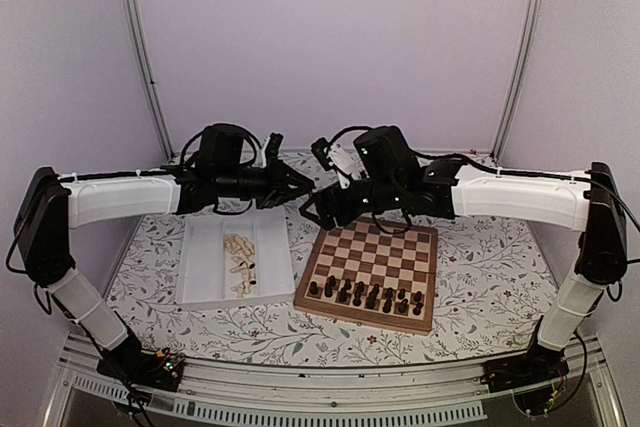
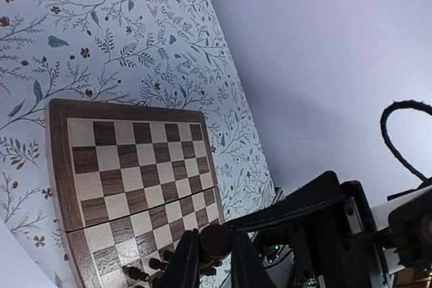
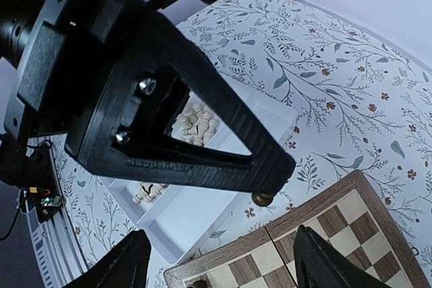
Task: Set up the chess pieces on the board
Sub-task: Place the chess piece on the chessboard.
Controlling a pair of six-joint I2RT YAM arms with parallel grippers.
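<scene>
My left gripper (image 1: pixel 303 185) hangs high above the table between the tray and the board (image 1: pixel 385 247), shut on a dark chess piece (image 2: pixel 216 239) whose round end shows between its fingers. From the right wrist view, that piece's base (image 3: pixel 263 199) pokes out under the left gripper's fingertip. My right gripper (image 3: pixel 226 268) is open and empty, close below and facing the left gripper, over the board's left edge (image 3: pixel 283 234). Several dark chess pieces (image 1: pixel 365 294) stand in the board's two near rows. Pale chess pieces (image 1: pixel 240 262) lie in the tray.
The white three-compartment tray (image 1: pixel 205 267) sits left of the board on the flowered cloth; its left compartment holds nothing. The far rows of the board (image 2: pixel 135 160) carry no pieces. The two arms meet nearly tip to tip above the table's middle.
</scene>
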